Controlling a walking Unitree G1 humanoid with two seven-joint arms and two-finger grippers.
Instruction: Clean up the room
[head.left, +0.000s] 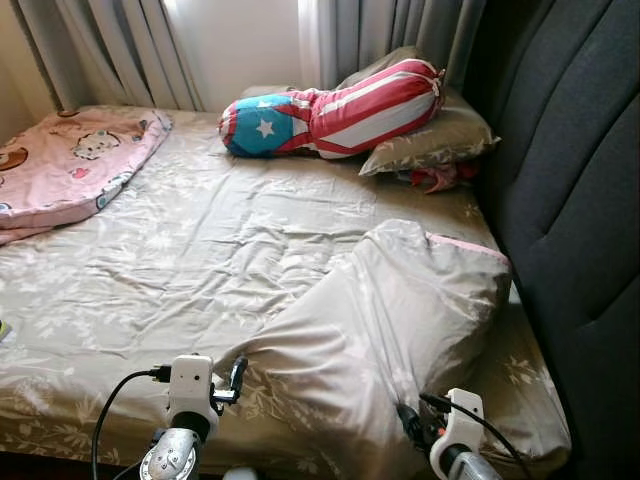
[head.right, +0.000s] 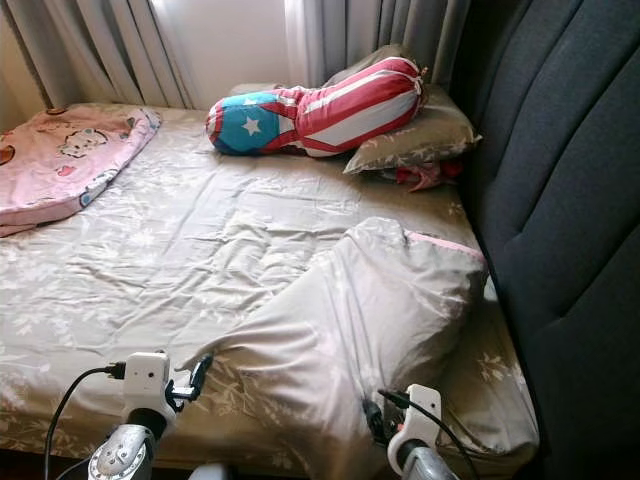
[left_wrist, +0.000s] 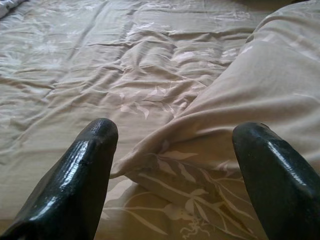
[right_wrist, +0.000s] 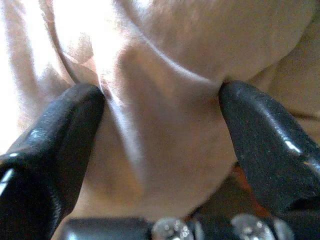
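Here the right gripper (right_wrist: 160, 107) is open against the beige pillow (head.left: 400, 330), with its 2 black fingers (right_wrist: 55, 145) wide apart on the cloth. The left gripper (left_wrist: 175, 145) is spread wide, just over the pillow's near corner and not touching it. The pillow is big and soft, with pale leaves printed on it and a thin pink edge at its far end. It lies on the bed (head.left: 200, 250), near the front edge, on a wrinkled beige sheet with the same leaf print. Beside it on the right stands a dark gray padded headboard (head.left: 570, 200). Farther back, a long bolster (head.left: 330, 110) with red and white stripes and a blue end with a white star rests on another beige pillow (head.left: 440, 140). A small red thing (head.left: 435, 178) pokes out under that pillow. A pink blanket (head.left: 70, 160) with cartoon animals lies on the far left. Gray curtains (head.left: 110, 50) hang behind the bed.
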